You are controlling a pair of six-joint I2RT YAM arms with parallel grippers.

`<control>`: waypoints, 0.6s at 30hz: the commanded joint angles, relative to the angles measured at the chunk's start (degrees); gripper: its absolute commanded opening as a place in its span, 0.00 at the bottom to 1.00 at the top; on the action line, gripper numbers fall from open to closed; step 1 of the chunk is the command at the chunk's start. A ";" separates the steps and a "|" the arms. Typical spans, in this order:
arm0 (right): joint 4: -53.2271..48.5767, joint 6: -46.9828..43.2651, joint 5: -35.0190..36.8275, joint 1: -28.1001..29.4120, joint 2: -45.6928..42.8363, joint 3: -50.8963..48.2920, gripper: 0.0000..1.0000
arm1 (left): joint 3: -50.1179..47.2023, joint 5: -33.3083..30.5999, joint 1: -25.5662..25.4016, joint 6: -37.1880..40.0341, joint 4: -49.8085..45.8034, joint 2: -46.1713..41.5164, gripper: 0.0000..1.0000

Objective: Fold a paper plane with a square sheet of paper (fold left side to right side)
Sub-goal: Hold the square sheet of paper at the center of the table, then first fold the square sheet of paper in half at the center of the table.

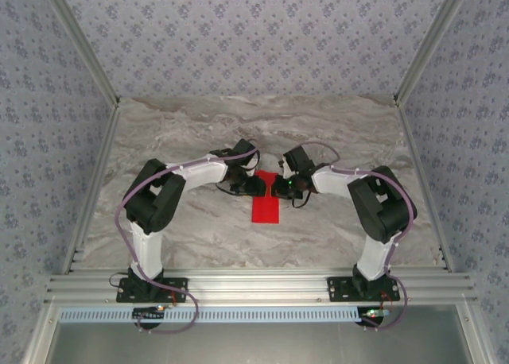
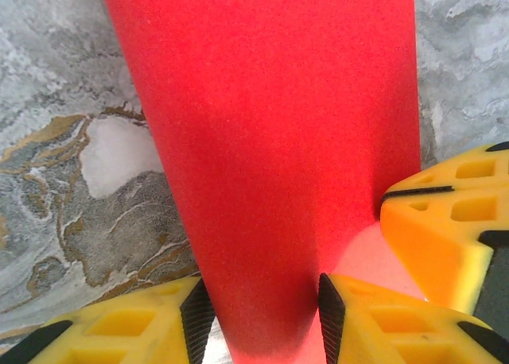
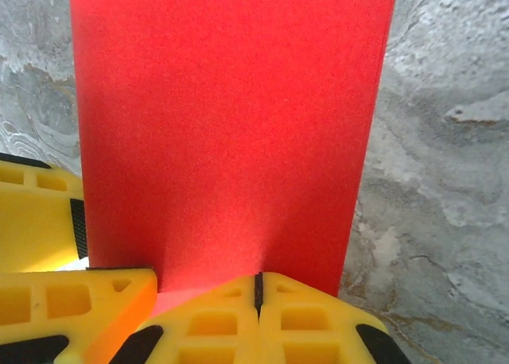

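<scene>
Right end effector (image 3: 258,280): fingers pressed together, tips right on the square sheet of paper (image 1: 265,209), midway along its length. It may be nipping the paper, but the layer is too thin to confirm.

Left end effector (image 2: 261,304): part-way spread and straddling the same part of the sheet. Red fills the gap and touches both pads (image 2: 197,316). I can't tell if that's a squeeze or just a straddle. Its fingers sit just beside the right one's, midway along the sheet.

The sheet lies flat on the desk (image 1: 183,125) with its long axis running away from the arm bases. Both tools are near the middle of its length and the near end is free. From above it reads as a narrow strip, not a square.

Left arm (image 1: 195,173) and right arm (image 1: 338,177) reach in from either side of the sheet.

Step, my read: the left-to-right half fold looks laid over, and the middle is now being secured for creasing or the first nose fold.

Next move needs:
- one tool pinning the sheet
- the other running along the folded edge or lifting a far corner
- both moving slowly, as thin paper will skate or buckle
- the edges kept aligned
</scene>
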 commanded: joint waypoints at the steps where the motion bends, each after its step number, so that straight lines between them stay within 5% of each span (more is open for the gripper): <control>1: -7.18 -1.81 2.61 0.37 2.11 0.70 0.00 | -0.15 -4.15 0.18 0.79 -2.67 0.71 0.43; 14: -8.93 -2.19 2.20 0.45 4.24 0.69 0.00 | -2.55 -0.13 3.12 -0.93 -0.15 -10.04 0.54; 18: -8.98 -2.19 2.12 0.42 4.34 0.80 0.00 | -4.07 5.62 3.28 -1.99 3.37 -11.34 0.43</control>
